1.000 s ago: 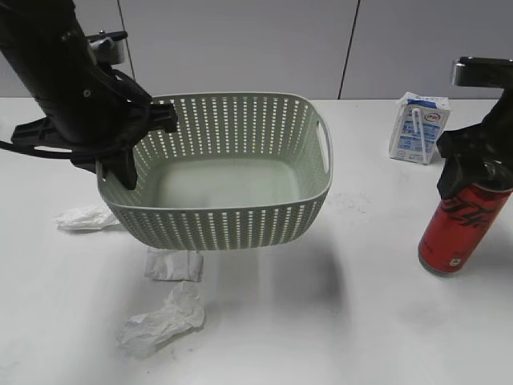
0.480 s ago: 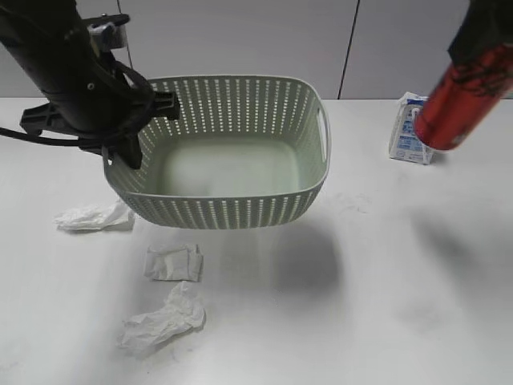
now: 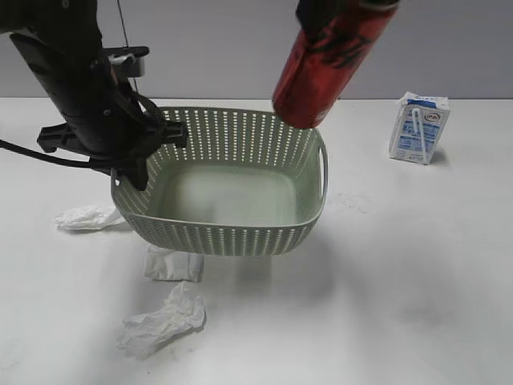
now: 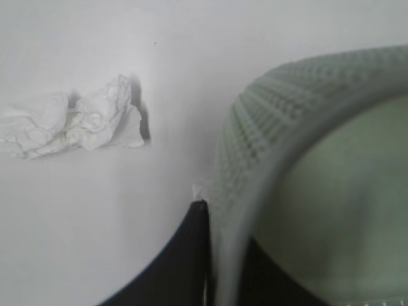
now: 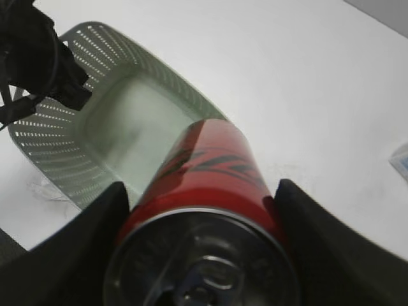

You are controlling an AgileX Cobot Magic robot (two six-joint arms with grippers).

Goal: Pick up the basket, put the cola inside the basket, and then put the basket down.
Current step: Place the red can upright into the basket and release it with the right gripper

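overhead, right jaws clenched on the tilted cola (image 3: 329, 60), left jaws clamping the basket (image 3: 232, 233) rim, aloft

Cola (image 3: 329, 60) top and right pincer beyond exterior's upper edge; basket (image 4: 306, 159) blurred at left wrist

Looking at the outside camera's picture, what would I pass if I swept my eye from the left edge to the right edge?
Crumpled tissue by the basket's left side → left end effector gripping the rim → basket → cola held tilted above the basket's far right corner → blue-and-white drink carton.
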